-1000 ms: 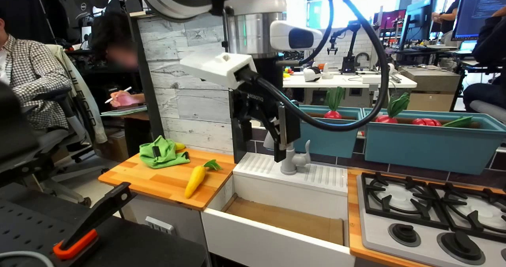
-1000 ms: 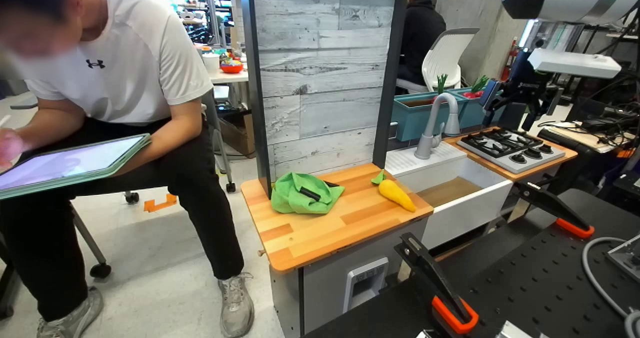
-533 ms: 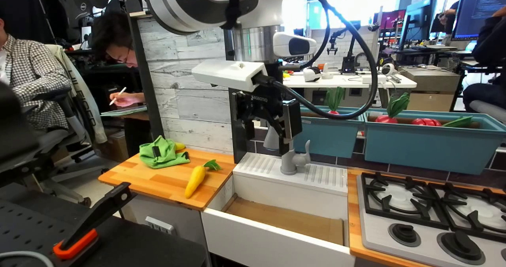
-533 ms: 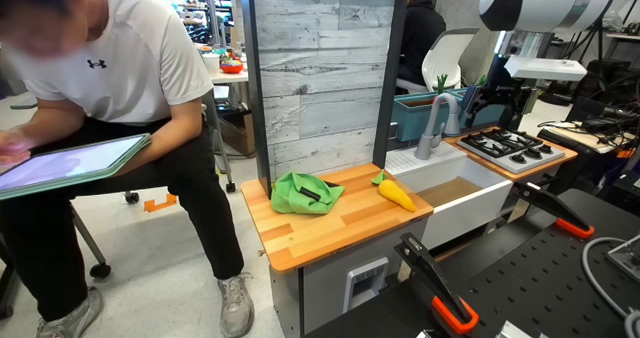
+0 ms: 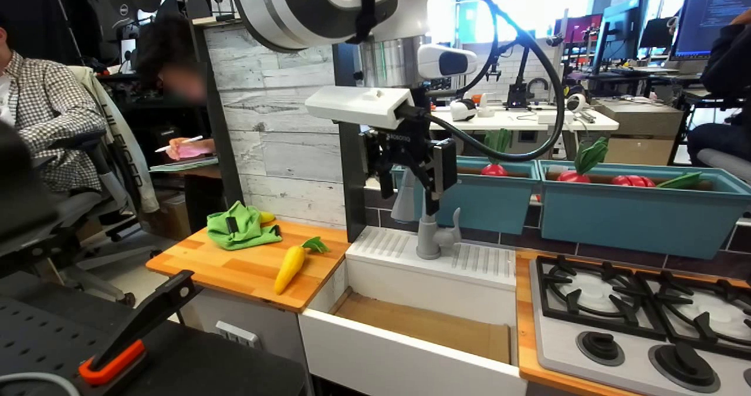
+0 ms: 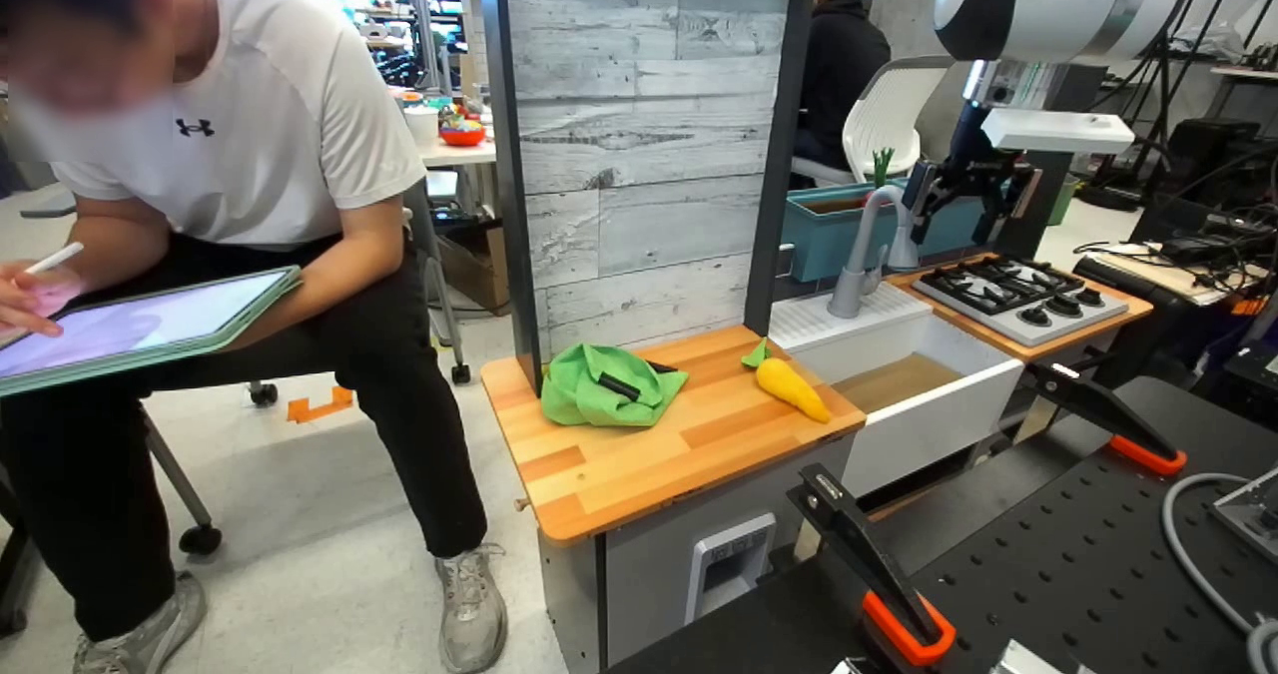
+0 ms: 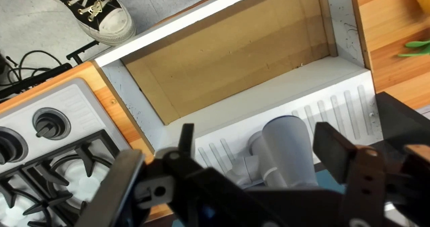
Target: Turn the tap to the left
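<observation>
Overhead, the arm (image 5: 328, 14) reaches in from the top edge of an exterior view, its thick white and grey section lying aslant, with the shiny metal wrist (image 5: 390, 61) upright beneath it. From there the gripper (image 5: 409, 203) hangs almost straight down, tips lowest, below a white box (image 5: 359, 107) from which a black cable (image 5: 510, 156) loops out sideways. Its fingers (image 7: 332, 149) are spread well apart and grip nothing. Beside it is the tap (image 5: 428, 243), grey and upright on the ridged white ledge (image 5: 375, 240) behind the sink (image 5: 405, 361); in an exterior view the gripper covers part of its upper stem (image 5: 429, 230). In the wrist view, the wide end of the spout (image 7: 289, 149) shows between the two fingers, close to the one on the side of the wooden counter (image 5: 246, 270), with a clear gap toward the one on the side of the stove (image 5: 557, 337). Whether that closer finger touches the spout, I cannot tell. On the counter lie a leafy yellow vegetable (image 5: 290, 268) and a crumpled green cloth (image 5: 249, 229), while teal planters (image 5: 628, 220) sit in a row behind the tap. Near the counter, a white-shirted person (image 6: 270, 135) sits with a tablet (image 6: 150, 325).
</observation>
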Available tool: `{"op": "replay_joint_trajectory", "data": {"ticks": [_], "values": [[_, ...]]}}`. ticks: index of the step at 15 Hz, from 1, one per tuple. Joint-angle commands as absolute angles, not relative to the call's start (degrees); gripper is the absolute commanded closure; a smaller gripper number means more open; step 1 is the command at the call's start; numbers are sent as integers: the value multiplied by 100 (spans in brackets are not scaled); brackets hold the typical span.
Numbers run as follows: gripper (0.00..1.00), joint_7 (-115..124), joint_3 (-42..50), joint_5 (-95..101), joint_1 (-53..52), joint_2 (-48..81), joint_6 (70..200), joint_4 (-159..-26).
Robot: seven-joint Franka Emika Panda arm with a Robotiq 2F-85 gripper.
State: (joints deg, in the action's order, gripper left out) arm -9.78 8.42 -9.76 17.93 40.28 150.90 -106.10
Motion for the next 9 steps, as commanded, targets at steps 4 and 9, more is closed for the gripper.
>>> {"op": "replay_joint_trajectory", "data": {"ticks": [4,9], "values": [[65,-816,757,-844,1869,4438,15037,-10080],[50,-842,732,-836,1861,4398,15055,-10137]]}}
